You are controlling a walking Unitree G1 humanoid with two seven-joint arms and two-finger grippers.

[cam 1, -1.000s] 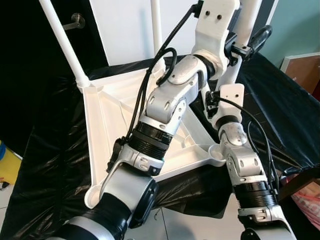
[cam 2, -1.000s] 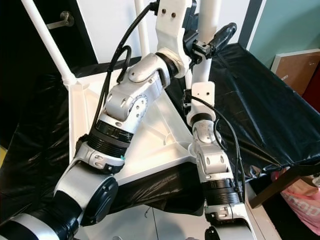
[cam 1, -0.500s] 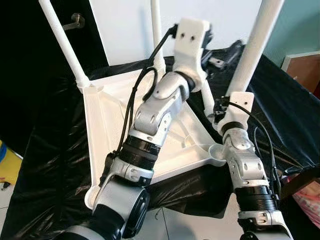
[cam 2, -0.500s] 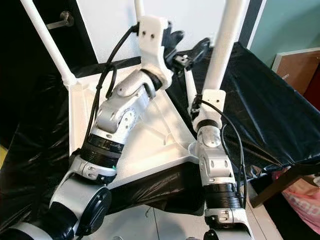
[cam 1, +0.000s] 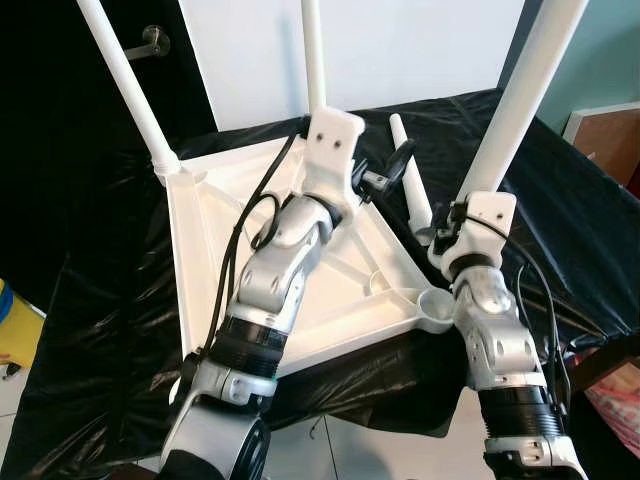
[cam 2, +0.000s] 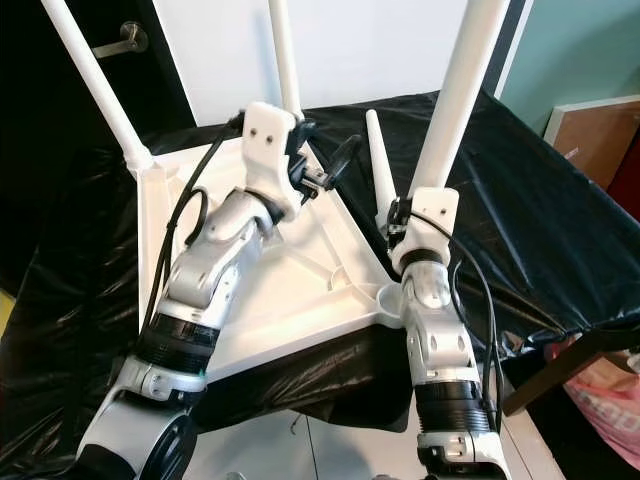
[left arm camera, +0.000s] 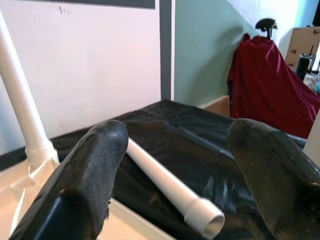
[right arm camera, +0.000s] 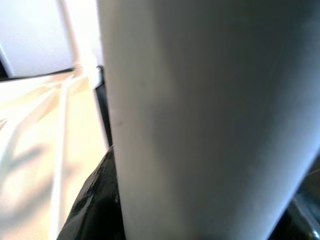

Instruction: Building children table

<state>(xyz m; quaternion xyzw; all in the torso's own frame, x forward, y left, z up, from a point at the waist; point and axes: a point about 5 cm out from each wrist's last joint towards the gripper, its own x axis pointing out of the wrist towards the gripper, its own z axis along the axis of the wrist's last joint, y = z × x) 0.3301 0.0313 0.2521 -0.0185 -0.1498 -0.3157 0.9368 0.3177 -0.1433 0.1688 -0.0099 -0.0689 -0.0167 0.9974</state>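
gripping a white leg (cam 1: 520,100) with the right hand (cam 1: 470,215).

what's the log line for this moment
stage: fitting table legs | left gripper: open, near loose leg | right gripper: holding upright leg | tabletop: upside down

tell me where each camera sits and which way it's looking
Left eye view: on the head, looking down at the upturned white tabletop; both silver arms show.
Right eye view: same scene from beside it.
Left wrist view: along the open left claw, toward a loose leg lying on the black sheet.
Right wrist view: pressed close to the leg at the right claw.
Shared: the loose leg shows in eye and left wrist views.
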